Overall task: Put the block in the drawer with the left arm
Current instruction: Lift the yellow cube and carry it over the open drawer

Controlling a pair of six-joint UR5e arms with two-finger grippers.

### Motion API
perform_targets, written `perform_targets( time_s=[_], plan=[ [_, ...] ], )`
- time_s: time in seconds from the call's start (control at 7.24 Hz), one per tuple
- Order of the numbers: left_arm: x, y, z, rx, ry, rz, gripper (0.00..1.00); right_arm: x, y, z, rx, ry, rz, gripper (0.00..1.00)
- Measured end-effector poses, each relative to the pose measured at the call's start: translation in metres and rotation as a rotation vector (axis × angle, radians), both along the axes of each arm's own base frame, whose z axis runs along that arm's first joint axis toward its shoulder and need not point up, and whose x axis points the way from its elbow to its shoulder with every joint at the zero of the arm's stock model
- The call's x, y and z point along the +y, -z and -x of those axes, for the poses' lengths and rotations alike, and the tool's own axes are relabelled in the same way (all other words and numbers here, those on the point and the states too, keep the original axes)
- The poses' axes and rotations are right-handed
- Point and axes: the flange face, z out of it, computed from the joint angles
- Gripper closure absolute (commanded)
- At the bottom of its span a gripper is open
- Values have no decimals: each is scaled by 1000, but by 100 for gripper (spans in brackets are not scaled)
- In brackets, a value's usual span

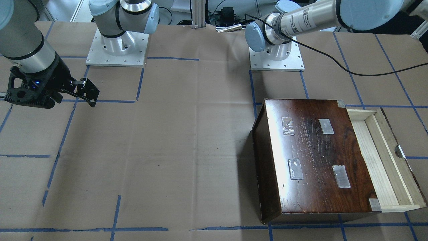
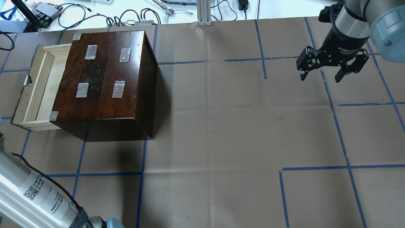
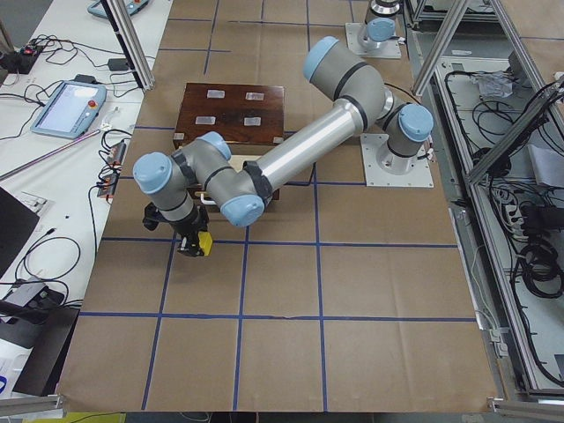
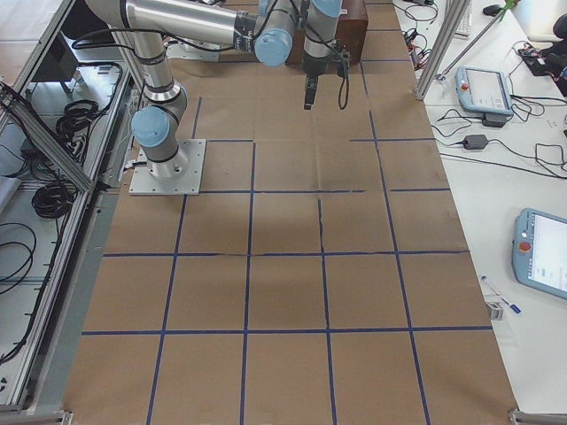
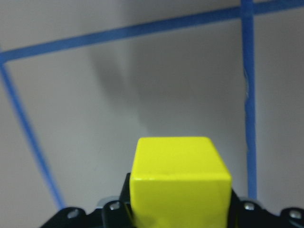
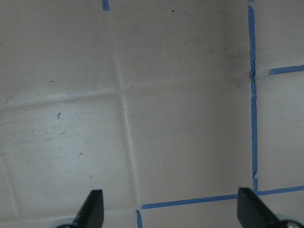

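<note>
Left tool (image 3: 194, 248) clamped on the block (image 5: 179, 185), yellow cube pinched between the fingers, its top and front faces clear in the wrist view. Right tool (image 2: 320, 78) has its jaws wide apart with nothing between them, hanging over bare desk at the far right corner of the overhead view.

Largest down:
- Desk (image 2: 234, 126): brown paper, blue tape grid.
- Left arm (image 3: 300, 150): stretched out low from its base, past the cabinet's drawer side, wrist turned down toward the desk. Black cable (image 1: 334, 57) trails off it.
- Right arm (image 2: 348, 28): parked on its own side, well apart from the cabinet.
- Cabinet (image 2: 104, 72): dark glossy wood, sits on the left arm's half of the desk, four tape patches (image 2: 91, 52) on top.
- Drawer (image 2: 34, 90): pulled out on the side away from the right arm. Pale wood inside, dark front with a finger notch. Nothing visible in the part that shows.
- Block: not in the drawer. It hangs in the left tool out beyond the drawer front, by a blue tape line, well above the desk. It doesn't touch the paper. Wrist view shows only paper and tape past it.
</note>
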Motion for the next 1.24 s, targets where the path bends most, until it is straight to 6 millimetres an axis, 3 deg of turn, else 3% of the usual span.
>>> perform_targets(
  time_s=[0.14,0.28,0.41,0.55,0.69,0.83,1.24],
  plan=[
    [19,-36,22,-1,-3,5,100,0,0,0,0,0,0,0],
    [38,-63,60,11,-15,19,100,0,0,0,0,0,0,0],
    [57,-75,107,25,-40,24,100,0,0,0,0,0,0,0],
    [74,-71,152,40,-75,31,100,0,0,0,0,0,0,0],
    [81,-54,187,53,-109,50,100,0,0,0,0,-1,0,0],
    [80,-36,209,61,-134,69,100,0,0,0,0,-1,0,0],
    [70,3,231,109,-191,60,100,0,0,0,0,-1,-1,0]
  ],
)
